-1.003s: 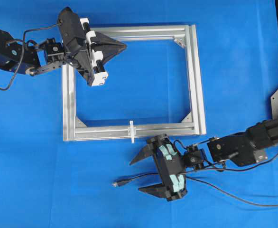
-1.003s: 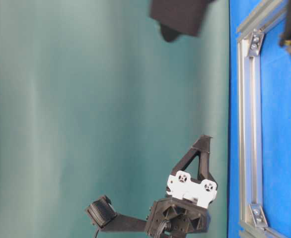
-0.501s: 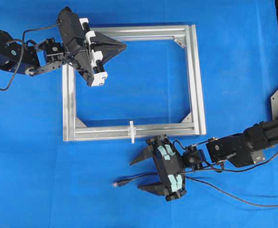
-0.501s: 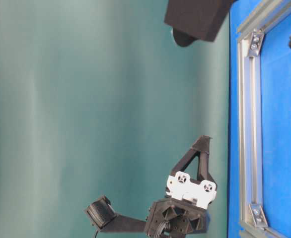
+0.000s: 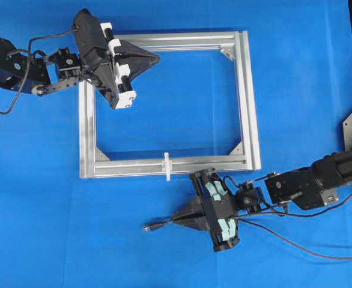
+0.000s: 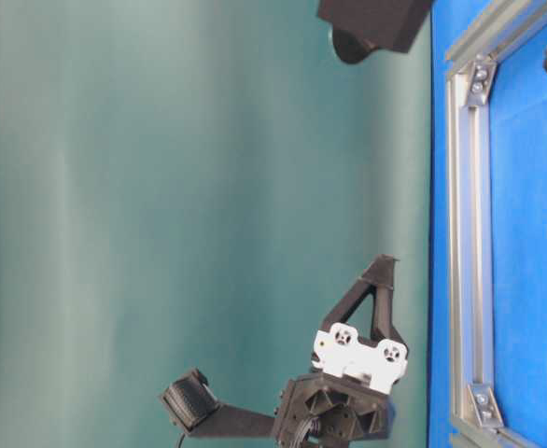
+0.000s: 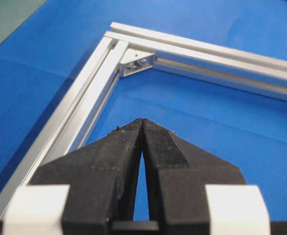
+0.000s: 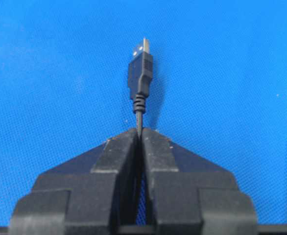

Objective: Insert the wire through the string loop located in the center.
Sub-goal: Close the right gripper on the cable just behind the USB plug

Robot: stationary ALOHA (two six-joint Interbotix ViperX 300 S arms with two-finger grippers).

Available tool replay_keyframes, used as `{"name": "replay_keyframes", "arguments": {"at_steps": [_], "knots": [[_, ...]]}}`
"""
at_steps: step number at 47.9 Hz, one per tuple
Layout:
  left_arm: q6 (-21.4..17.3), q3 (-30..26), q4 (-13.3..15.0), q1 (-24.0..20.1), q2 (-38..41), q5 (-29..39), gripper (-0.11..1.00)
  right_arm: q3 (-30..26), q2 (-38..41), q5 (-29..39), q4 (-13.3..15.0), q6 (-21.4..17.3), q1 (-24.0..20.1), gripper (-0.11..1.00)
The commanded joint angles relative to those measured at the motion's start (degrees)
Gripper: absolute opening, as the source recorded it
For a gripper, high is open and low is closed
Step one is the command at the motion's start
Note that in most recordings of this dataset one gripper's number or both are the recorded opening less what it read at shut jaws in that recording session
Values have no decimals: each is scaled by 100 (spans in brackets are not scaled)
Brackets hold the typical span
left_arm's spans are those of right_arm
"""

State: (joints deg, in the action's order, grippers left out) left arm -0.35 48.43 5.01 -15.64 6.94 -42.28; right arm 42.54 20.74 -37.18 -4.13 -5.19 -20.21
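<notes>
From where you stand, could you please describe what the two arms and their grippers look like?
Both arms are black with loose black cables. The left gripper has pointed triangular black fingers on a white carriage block with screws. The right gripper has the same black fingers, but its carriage parts are black, with pale mint green patches on the housing.

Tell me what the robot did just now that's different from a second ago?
The right tool snapped shut on the thin black wire, just behind its small plug; a second ago its jaws were wide open around it. The left tool stayed shut and still over the silver square aluminium frame. The tiny white string loop on the frame's near bar did not move.
</notes>
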Motion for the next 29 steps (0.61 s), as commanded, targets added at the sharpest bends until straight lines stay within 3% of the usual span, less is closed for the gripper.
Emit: {"name": "replay_keyframes", "arguments": {"at_steps": [1, 13, 29], "knots": [[-18, -35, -18, 0, -176, -26, 0, -53, -185, -26, 9, -9, -26, -3], [-18, -35, -18, 0, -176, -26, 0, -105, -352, 132, 18, -35, -53, -3], [-18, -35, -18, 0, -202, -26, 0, -149, -1371, 1090, 18, -18, -62, -3]]}}
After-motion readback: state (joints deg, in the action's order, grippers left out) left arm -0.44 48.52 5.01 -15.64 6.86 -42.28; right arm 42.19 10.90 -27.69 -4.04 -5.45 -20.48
